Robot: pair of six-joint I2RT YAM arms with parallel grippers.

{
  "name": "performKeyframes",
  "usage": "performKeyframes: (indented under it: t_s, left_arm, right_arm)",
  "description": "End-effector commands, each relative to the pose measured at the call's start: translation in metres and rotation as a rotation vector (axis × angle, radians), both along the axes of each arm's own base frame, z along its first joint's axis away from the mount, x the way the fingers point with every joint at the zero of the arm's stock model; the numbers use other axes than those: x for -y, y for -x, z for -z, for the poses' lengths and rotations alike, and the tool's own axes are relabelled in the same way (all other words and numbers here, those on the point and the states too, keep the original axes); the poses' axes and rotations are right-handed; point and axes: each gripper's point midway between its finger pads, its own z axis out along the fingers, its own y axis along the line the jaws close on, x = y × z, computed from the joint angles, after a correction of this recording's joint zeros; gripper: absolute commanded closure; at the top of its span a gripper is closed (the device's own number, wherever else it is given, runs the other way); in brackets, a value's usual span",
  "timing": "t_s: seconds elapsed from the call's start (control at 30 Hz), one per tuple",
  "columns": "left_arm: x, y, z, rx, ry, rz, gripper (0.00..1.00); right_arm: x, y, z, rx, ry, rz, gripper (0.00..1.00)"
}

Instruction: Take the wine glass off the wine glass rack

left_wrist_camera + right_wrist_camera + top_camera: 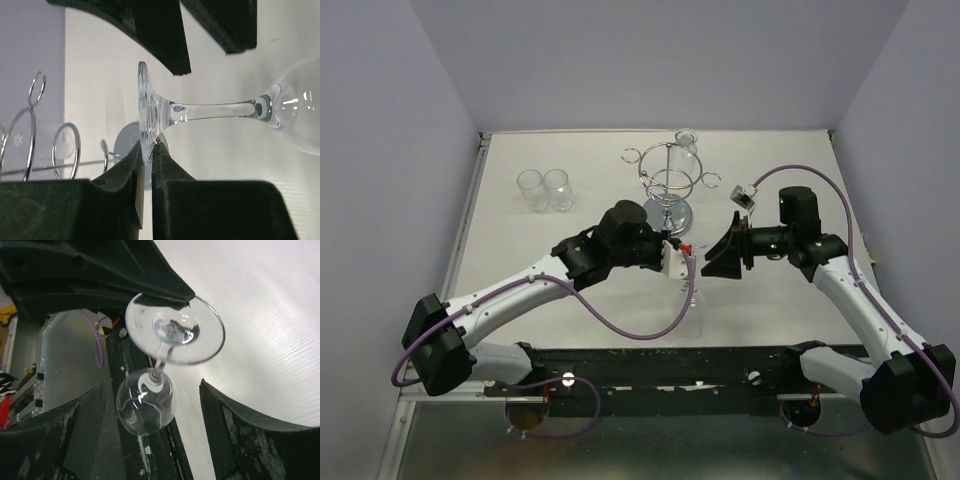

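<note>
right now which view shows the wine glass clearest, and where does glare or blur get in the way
Left wrist: the wine glass has a sharp stem and white highlights on the bowl, which the frame edge crops. Right wrist: foot and bowl are clear, with glare streaks on the bowl. Top external: the glass nearly vanishes against the pale table.

A white bench (592, 168) is enclosed on three sides by plain, pale lavender walls: a back wall (660, 60), a left wall (380, 150) and a right wall (910, 120). The bench is evenly lit, and only soft shadows are cast. Its near edge is bounded by a black rail (650, 362), below which a grey, glossy surface (650, 450) is seen.
</note>
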Motion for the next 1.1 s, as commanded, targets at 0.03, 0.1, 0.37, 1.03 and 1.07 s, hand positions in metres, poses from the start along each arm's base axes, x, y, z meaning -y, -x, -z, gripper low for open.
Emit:
performKeyframes:
  t_s: [0.03, 0.1, 0.37, 1.03, 1.07]
  left_arm:
    - [-0.038, 0.015, 0.002, -0.199, 0.059, -0.12, 1.0]
    - [-0.05, 0.023, 0.011, -0.25, 0.057, -0.144, 1.0]
    - [-0.079, 0.051, 0.047, -0.509, 0.051, -0.236, 1.0]
    - [-0.064, 0.064, 0.111, -1.194, 0.031, -0.209, 1.0]
    - [-0.064, 0.061, 0.113, -1.223, 0.032, -0.213, 1.0]
  right_arm:
    - [0.007, 0.009, -0.006, 0.087, 0.051, -0.027, 0.17]
    - [0.008, 0.01, -0.003, 0.09, 0.061, -0.024, 0.17]
    - [0.016, -0.003, -0.005, 0.24, 0.14, 0.003, 0.16]
    - [0.038, 0.031, 0.027, 0.873, 0.43, -0.32, 0.0]
    - [0.038, 0.039, 0.031, 0.897, 0.432, -0.366, 0.0]
